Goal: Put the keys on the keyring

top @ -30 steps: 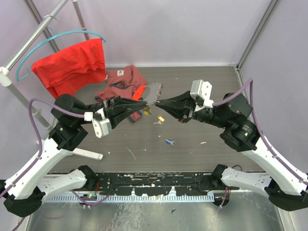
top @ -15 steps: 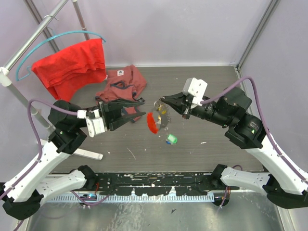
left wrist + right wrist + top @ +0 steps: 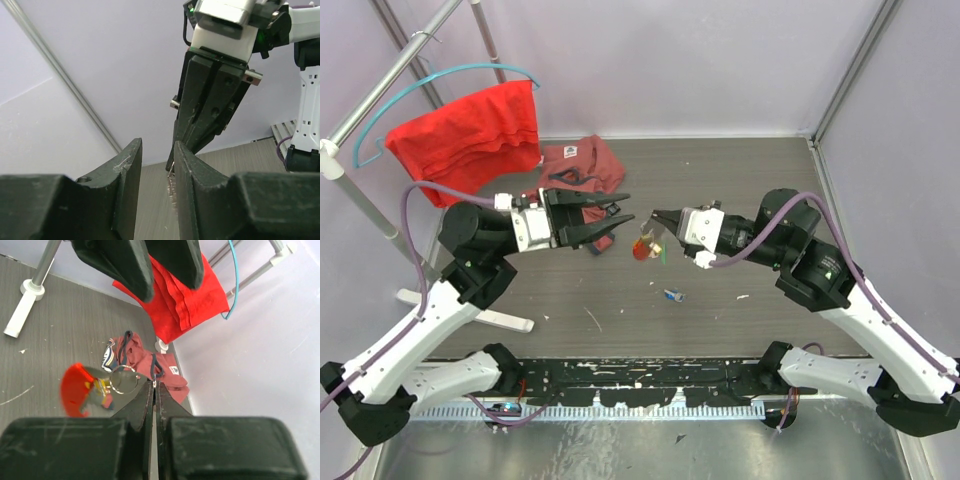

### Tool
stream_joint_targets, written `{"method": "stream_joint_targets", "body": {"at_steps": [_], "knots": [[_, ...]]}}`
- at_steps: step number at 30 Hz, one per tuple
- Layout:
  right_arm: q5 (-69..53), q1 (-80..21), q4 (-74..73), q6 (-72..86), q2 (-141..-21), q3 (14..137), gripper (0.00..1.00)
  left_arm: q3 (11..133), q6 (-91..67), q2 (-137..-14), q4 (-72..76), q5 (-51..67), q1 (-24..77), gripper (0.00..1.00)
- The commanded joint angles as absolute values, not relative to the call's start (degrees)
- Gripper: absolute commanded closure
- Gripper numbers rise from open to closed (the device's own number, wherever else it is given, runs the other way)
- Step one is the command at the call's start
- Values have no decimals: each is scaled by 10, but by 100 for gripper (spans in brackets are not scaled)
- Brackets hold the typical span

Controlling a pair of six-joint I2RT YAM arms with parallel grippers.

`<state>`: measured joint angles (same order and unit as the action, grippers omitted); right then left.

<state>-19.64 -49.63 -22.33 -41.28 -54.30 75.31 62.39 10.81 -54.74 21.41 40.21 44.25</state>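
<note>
1. The right hand [image 3: 656, 215] is pressed together and pinches the keyring [image 3: 124, 380] at its tips. The red tag [image 3: 641, 249] dangles just below them, above the counter [image 3: 750, 180].
2. The left hand [image 3: 624, 209] faces it, fingers spread and holding nothing, tips just beside the right hand's.
3. One blue-headed key [image 3: 672, 295] lies on the counter beneath the right hand.

We see white shells and black joints on the left arm [image 3: 428, 320] and right arm [image 3: 885, 330], a purple cable [image 3: 425, 186] along each. The left gripper [image 3: 156, 147] has scuffed black fingers [image 3: 125, 190]; silver pins stud the right gripper [image 3: 656, 214].
</note>
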Motion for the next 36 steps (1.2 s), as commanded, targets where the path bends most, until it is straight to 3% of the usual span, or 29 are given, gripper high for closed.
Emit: {"method": "stream_joint_targets", "body": {"at_steps": [1,12,36], "knots": [[-232,-496,-152,-469,-535,766,97,629,102,-560,231,396,443,63],[-285,-496,-131,-454,-518,767,98,641,148,-581,194,440,442,64],[-305,-496,-115,-433,-522,759,98,649,138,-592,221,499,442,77]]}}
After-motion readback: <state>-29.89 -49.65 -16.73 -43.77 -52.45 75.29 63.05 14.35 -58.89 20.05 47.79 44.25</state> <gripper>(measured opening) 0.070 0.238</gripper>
